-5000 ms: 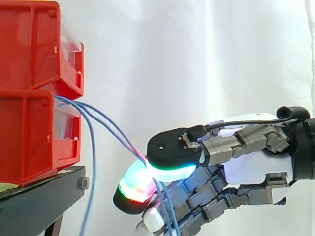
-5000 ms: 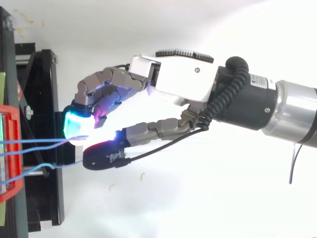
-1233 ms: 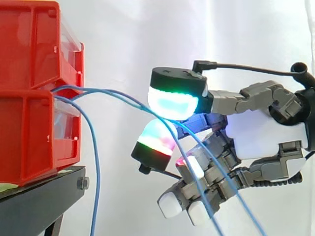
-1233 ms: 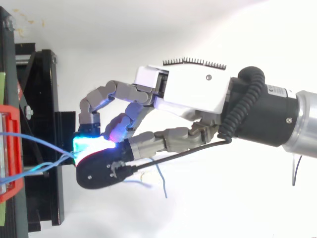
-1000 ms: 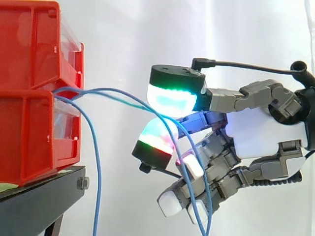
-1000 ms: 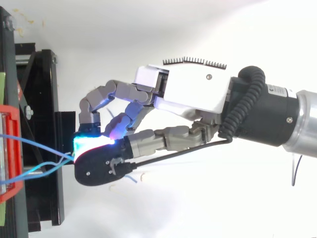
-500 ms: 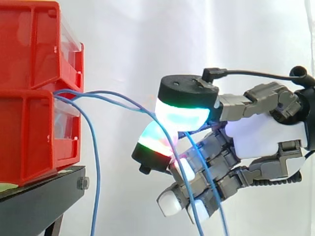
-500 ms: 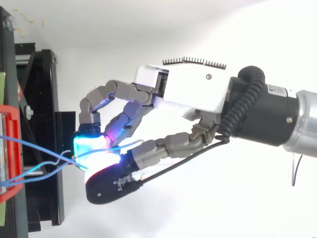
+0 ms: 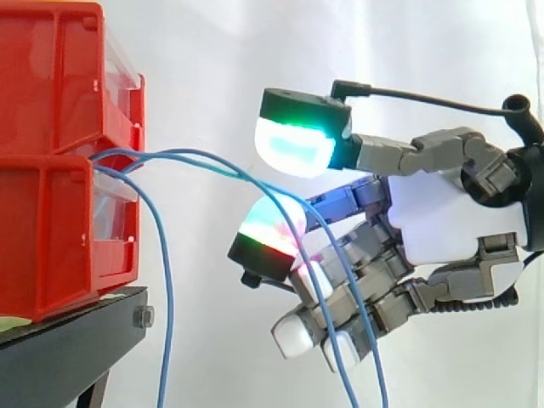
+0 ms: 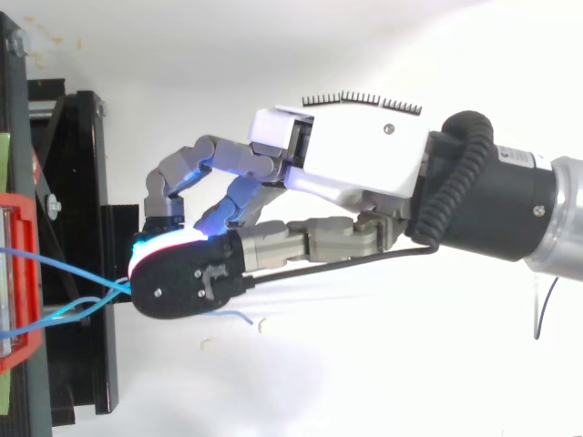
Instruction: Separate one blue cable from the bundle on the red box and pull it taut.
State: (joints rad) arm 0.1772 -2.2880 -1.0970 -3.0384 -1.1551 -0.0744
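Note:
Two stacked red boxes [image 9: 51,238] stand at the left on the black stand [image 9: 68,340]. Thin blue cables [image 9: 187,153] come out between the boxes. Two of them arc right, lie over the red-green fingertip pad [image 9: 265,234] and drop past the curled lower fingers. A third cable [image 9: 164,297] hangs straight down by the stand. My hand [image 9: 442,221] comes in from the right. Its thumb pad [image 9: 293,146] glows green and sits raised above the cables, with a gap below it. From above, the hand [image 10: 355,155] covers the cables [image 10: 73,269] where they reach it.
The red box edge [image 10: 20,273] and the stand [image 10: 77,182] fill the left side in the top view. A loose cable end [image 10: 237,316] shows just under the thumb. White curtain and white floor lie behind and below.
Half a second ago the thumb pad pressed down near the cables on the fingertip; it has since lifted up and off them. The two cables still lie over the fingertip.

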